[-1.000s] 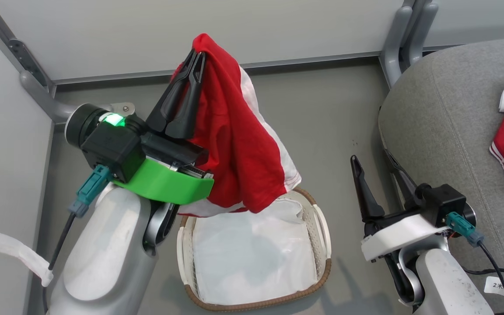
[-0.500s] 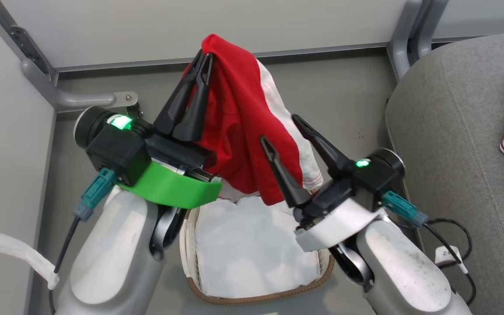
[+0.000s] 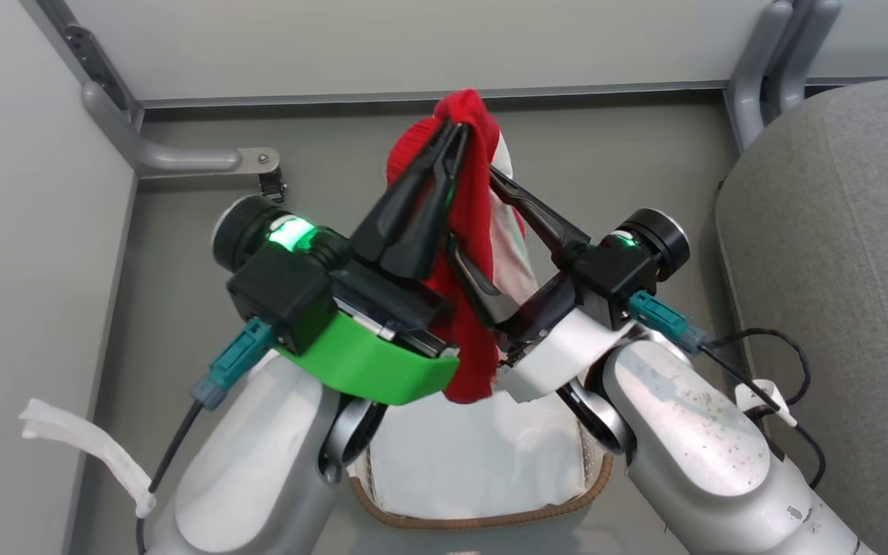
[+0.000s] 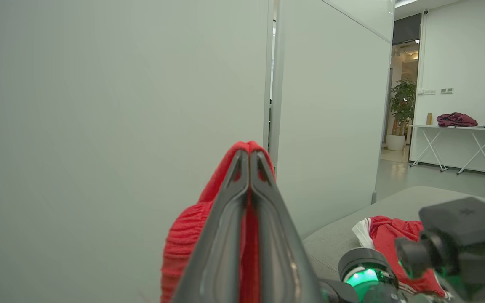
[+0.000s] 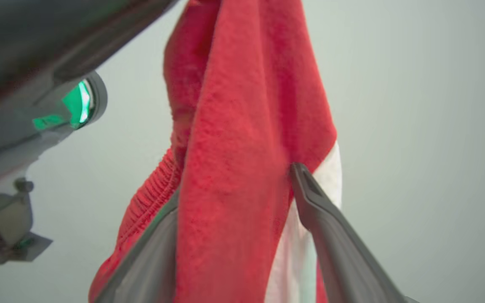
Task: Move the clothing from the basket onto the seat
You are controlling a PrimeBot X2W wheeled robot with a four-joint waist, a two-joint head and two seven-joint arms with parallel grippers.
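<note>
My left gripper (image 3: 455, 132) is shut on a red and white piece of clothing (image 3: 469, 354) and holds it up above the basket (image 3: 490, 518), whose white liner (image 3: 475, 462) shows between my forearms. My right gripper (image 3: 469, 206) is open, one finger on each side of the hanging cloth. The right wrist view shows the clothing (image 5: 234, 147) between the spread fingers (image 5: 326, 219). In the left wrist view the shut left gripper (image 4: 249, 153) pinches a red fold (image 4: 183, 235). The grey seat (image 3: 837, 231) lies to the right.
Pale wall panels close the back and left, with a grey metal foot (image 3: 182, 158) on the floor. A white strap (image 3: 82, 439) hangs at the left and a black cable (image 3: 768, 362) runs by the seat. Another red garment (image 4: 394, 231) lies on the seat (image 4: 339, 240).
The head camera has shifted. My right gripper rose from beside the seat, moved left and now straddles the hanging clothing. The left gripper kept its hold, and the cloth hangs narrower.
</note>
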